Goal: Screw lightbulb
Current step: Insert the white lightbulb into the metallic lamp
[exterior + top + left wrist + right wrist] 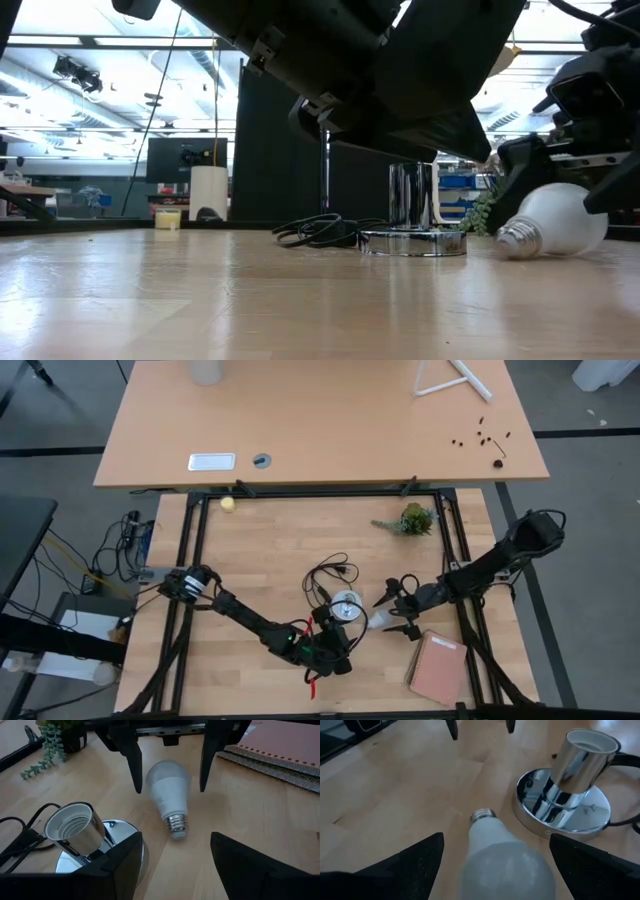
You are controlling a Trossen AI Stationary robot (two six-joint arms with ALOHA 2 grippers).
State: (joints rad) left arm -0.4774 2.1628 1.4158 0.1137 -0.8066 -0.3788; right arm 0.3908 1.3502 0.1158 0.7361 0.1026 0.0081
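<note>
The white lightbulb [167,787] lies on its side on the wooden table, its screw base [177,826] pointing toward my left gripper. It also shows in the high view [377,620] and the low view [555,225]. My right gripper [496,840] is open, with one finger on each side of the bulb's glass and a gap on both sides. The silver socket [75,827] stands upright on its round disc [565,812] beside the bulb. My left gripper [175,865] is open and empty, next to the disc and facing the bulb's base.
A black cord [330,575] coils behind the disc. A pinkish notebook [437,667] lies near the front right. A green plant sprig [410,520] and a small yellowish candle [228,503] lie at the far edge. A second table [320,440] stands beyond.
</note>
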